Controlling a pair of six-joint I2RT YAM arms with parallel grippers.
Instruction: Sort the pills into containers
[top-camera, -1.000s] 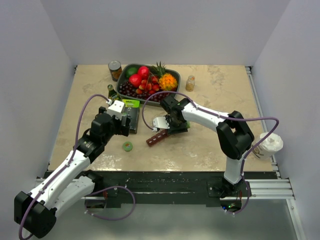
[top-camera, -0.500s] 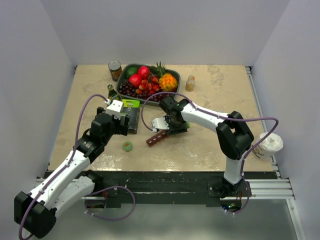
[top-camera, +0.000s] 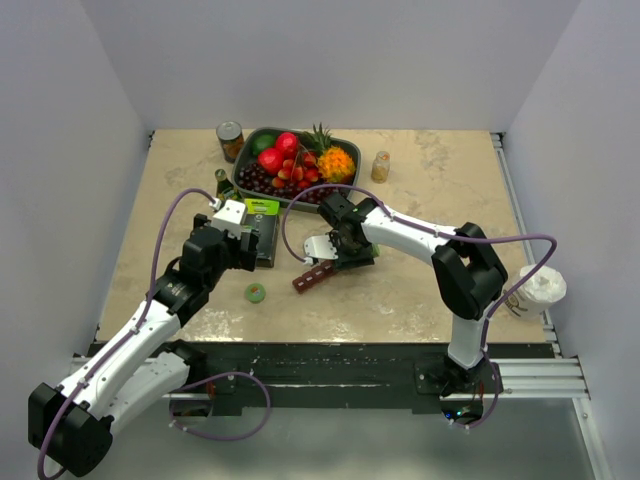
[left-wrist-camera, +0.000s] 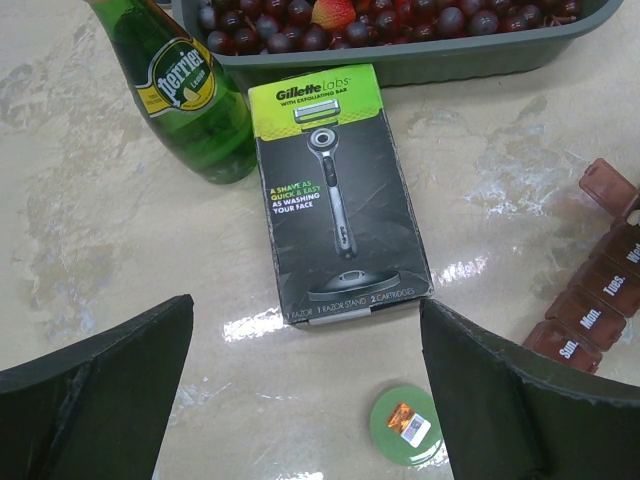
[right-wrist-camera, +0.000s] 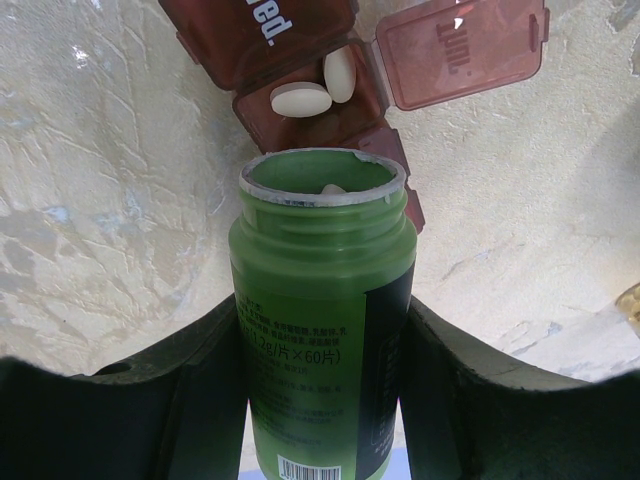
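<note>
The maroon pill-organiser strip (top-camera: 314, 276) lies on the table in front of the right arm. In the right wrist view (right-wrist-camera: 300, 45) one compartment is open, its lid (right-wrist-camera: 462, 52) flipped back, and two white pills (right-wrist-camera: 302, 98) lie in it. My right gripper (right-wrist-camera: 322, 340) is shut on an open green pill bottle (right-wrist-camera: 320, 300). The bottle is tipped with its mouth just over that compartment, and a pill (right-wrist-camera: 331, 188) shows at the mouth. My left gripper (left-wrist-camera: 306, 375) is open and empty above the table. The bottle's green cap (left-wrist-camera: 405, 425) lies by its right finger.
A black-and-green razor box (left-wrist-camera: 335, 200) and a green Perrier bottle (left-wrist-camera: 190, 90) lie ahead of the left gripper. The fruit tray (top-camera: 243, 166) stands at the back, with a can (top-camera: 230, 140) and a small jar (top-camera: 381, 166) on either side. A white cup (top-camera: 541, 288) stands at the right edge.
</note>
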